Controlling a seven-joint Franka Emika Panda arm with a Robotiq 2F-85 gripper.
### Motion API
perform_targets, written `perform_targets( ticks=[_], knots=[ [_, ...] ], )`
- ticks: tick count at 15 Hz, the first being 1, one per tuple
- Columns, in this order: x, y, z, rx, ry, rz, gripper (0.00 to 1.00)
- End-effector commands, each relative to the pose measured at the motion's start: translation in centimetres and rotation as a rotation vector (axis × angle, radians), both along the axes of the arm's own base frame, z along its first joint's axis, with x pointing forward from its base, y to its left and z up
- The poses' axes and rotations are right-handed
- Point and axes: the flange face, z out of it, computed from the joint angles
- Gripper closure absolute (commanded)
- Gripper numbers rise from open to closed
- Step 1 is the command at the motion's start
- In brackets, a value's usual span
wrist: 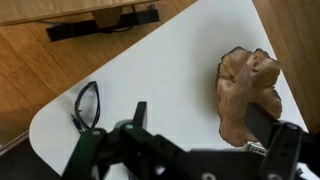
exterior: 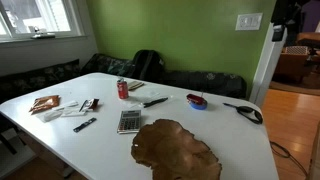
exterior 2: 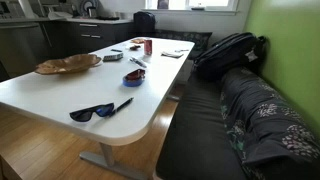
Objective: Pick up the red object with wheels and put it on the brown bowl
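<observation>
Fingers spread wide above the white table; sunglasses beside them, brown bowl opposite.

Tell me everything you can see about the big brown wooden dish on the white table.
The wide, shallow brown wood-like dish has a wavy, lobed rim and a mottled, grainy surface. It lies flat, open side up, near an edge of the white table, and looks empty. The wrist view shows it from above. Only the table touches it.
</observation>
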Motion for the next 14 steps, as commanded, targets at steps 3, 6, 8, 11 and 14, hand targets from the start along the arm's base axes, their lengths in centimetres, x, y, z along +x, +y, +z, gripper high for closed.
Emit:
perform_targets(
  ticks=[3,6,8,11,14],
  knots=[
    [0.0,0.0,0.0,0.000,0.002,0.000,0.00],
    [0.7,-0.8,-0.4,-0.037,-0.043,-0.094,0.00],
    [1.8,-3.1,-1.4,-0.081,-0.093,-0.189,0.00],
    [3.5,-8.2,-5.6,-0.176,-0.146,-0.314,0.00],
    [4.5,-12.7,-11.6,-0.298,-0.139,-0.410,0.00]
  ],
)
